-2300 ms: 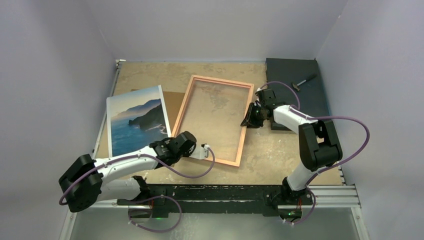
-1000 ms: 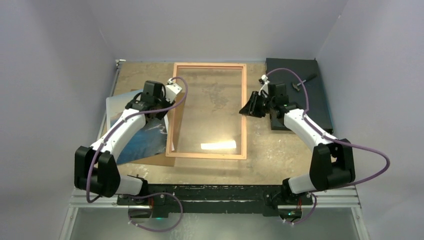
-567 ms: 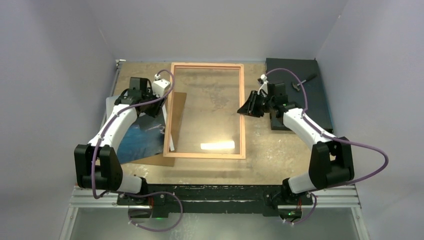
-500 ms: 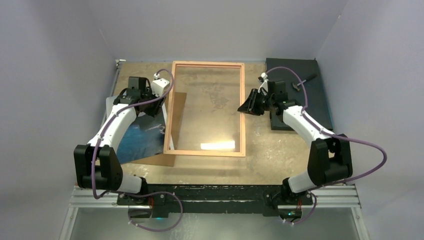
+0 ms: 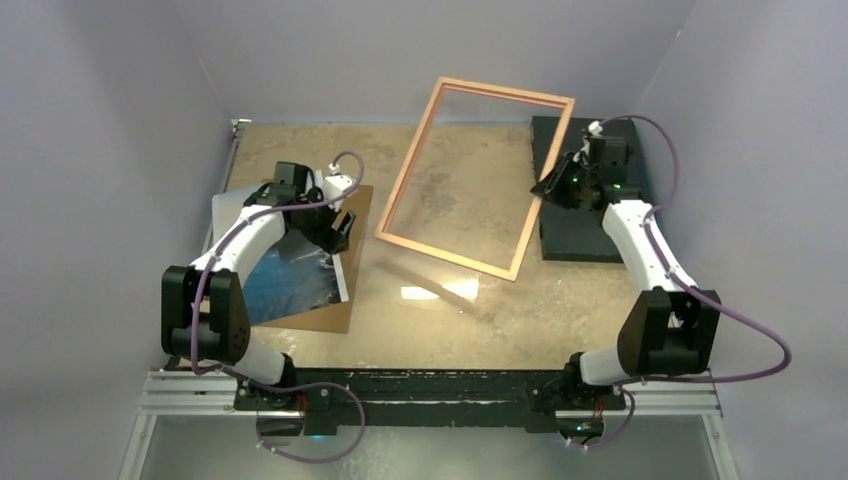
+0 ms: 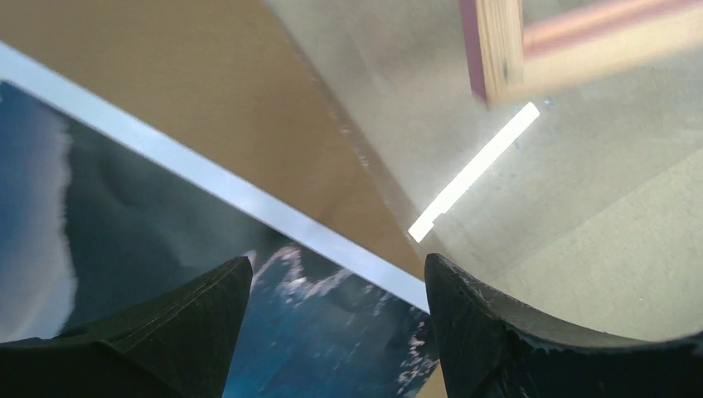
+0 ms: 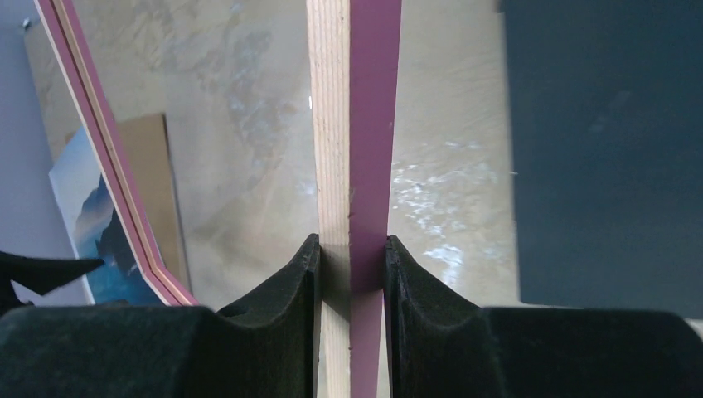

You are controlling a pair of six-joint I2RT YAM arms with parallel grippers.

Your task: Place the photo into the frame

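Desk (image 5: pixel 560 300): tan, scuffed top inside pale walls; carries all items below.
Frame (image 5: pixel 476 175): lifted clear of desk, tilted, far end up. Thin rim, open middle, desk visible thru it. Held at its R long rim only. R wrist view: rim (image 7: pixel 354 124) shows pale wood on one side, pink on the other. L wrist view: one corner (image 6: pixel 497 50) at top of pic.
Dark mat (image 5: pixel 575 235): black slab, far R of desk, flat, under R arm; frame's R rim overlaps its near-L edge in top view.
Photo (image 5: pixel 290 275): flat at L of desk, well apart from frame, not in it. Lies on brown board, white border toward centre; blue/dark print, partly hidden by L arm. Also seen in L wrist view (image 6: pixel 124 215) & R wrist view (image 7: pixel 87 224).
Backing board (image 5: pixel 358 260): plain brown, under photo, sticks out on photo's R side & near edge.
Glare patch (image 5: pixel 440 292): bright strip on desk, below frame's near edge.
R gripper (image 5: pixel 553 185): fingers (image 7: pixel 282 290) clenched on frame's R rim, one each side, touching.
L gripper (image 5: pixel 338 228): over photo's R border / board edge; fingers (image 6: pixel 191 332) spread wide, released, nothing between. Contact w/ photo: cannot tell.
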